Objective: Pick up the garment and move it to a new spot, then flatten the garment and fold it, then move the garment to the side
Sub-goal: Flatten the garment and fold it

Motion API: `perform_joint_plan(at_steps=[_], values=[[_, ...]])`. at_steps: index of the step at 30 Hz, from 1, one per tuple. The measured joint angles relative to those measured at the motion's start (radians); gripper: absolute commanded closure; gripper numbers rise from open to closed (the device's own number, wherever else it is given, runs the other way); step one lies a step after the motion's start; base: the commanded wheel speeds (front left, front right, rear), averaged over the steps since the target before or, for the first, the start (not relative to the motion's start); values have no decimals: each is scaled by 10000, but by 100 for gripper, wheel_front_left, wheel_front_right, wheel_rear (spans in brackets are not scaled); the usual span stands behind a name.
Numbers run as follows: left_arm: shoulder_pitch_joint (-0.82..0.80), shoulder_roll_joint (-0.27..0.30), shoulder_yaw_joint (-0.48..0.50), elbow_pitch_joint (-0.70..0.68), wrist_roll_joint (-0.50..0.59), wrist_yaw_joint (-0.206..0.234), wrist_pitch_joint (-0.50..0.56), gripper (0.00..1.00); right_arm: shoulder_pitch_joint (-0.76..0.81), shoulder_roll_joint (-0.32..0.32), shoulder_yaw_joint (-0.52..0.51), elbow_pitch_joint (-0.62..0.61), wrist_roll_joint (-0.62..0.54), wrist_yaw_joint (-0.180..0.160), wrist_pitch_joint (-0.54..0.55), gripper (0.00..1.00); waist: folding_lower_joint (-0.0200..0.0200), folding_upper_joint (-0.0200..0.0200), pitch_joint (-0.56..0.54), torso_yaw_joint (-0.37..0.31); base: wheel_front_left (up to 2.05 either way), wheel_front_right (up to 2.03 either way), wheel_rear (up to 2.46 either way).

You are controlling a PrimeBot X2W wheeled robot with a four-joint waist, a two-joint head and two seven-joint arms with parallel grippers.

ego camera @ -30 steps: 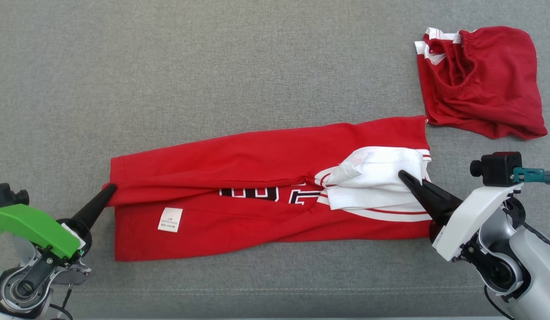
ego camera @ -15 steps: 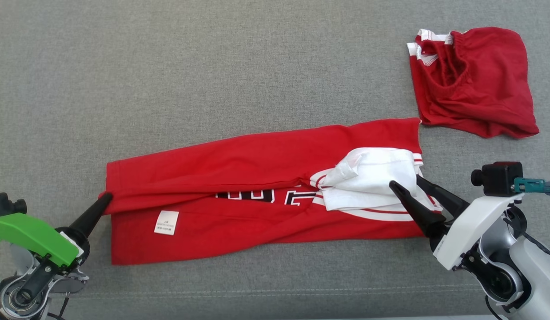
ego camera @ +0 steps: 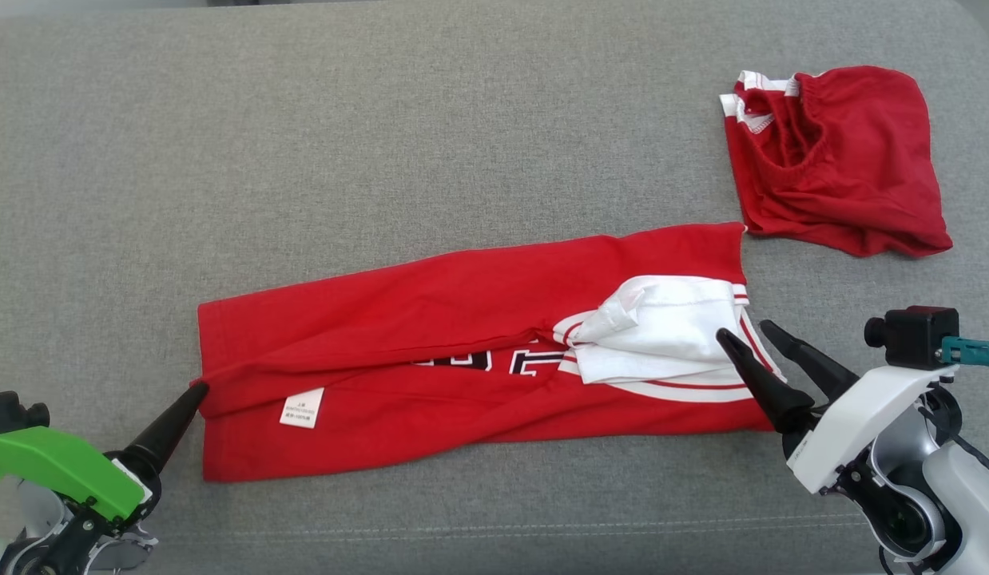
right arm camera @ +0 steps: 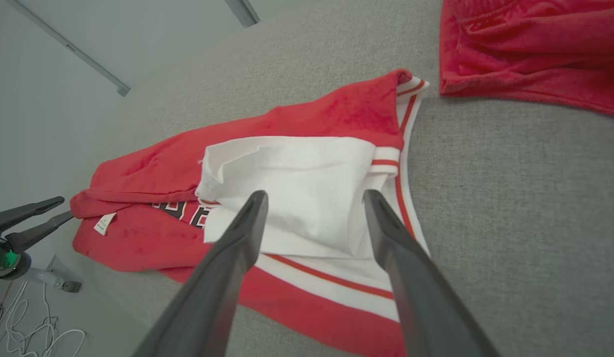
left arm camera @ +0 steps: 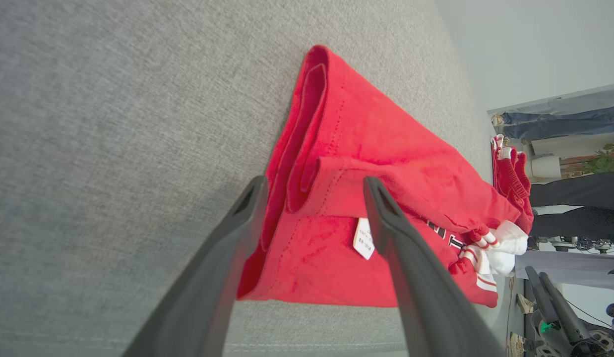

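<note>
Head view: shirt (ego camera: 462, 343) is lying folded lengthwise; left claw (left arm camera: 314, 184) at eight, right claw (ego camera: 744, 329) at four o'clock, are gaping wide, empty; cross-folding is probably coming next.

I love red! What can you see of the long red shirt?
The red shirt lies folded into a long band on the grey cushion. Soft cloth, white sleeve on top at one end, dark letters, white tag near the other. The left end effector and right end effector stand open at its ends.
</note>
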Motion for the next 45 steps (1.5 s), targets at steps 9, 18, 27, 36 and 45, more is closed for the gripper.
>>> perform_joint_plan(at_steps=[9, 18, 27, 36, 45], values=[[19, -12, 318, 31, 94, 0, -633, 0, 87, 414, -128, -203, 40, -155, -479, 0, 0, 0, -143, -13, 0, 0, 0], [396, 33, 399, -679, 1603, -2, -2174, 0, 1390, 1687, -405, -221, 1390, -360, -1081, 0, 0, 0, -594, -154, 0, 0, 0], [1230, 81, 180, -872, 3868, 19, -4220, 0, 2439, 2142, -692, 188, 1779, -360, -1921, 0, 0, 0, -1033, -300, 0, 0, 0], [1980, -759, -198, -1037, 5112, 803, -4924, 0, 3332, 2700, -1183, 991, 2380, -249, -2769, 0, 0, 0, -1652, -267, 0, 0, 0], [2523, -1273, -13, -1628, 6071, 1511, -4878, 0, 3365, 3476, -1329, 1764, 3388, 447, -2909, 0, 0, 0, -1840, 34, 0, 0, 0]])
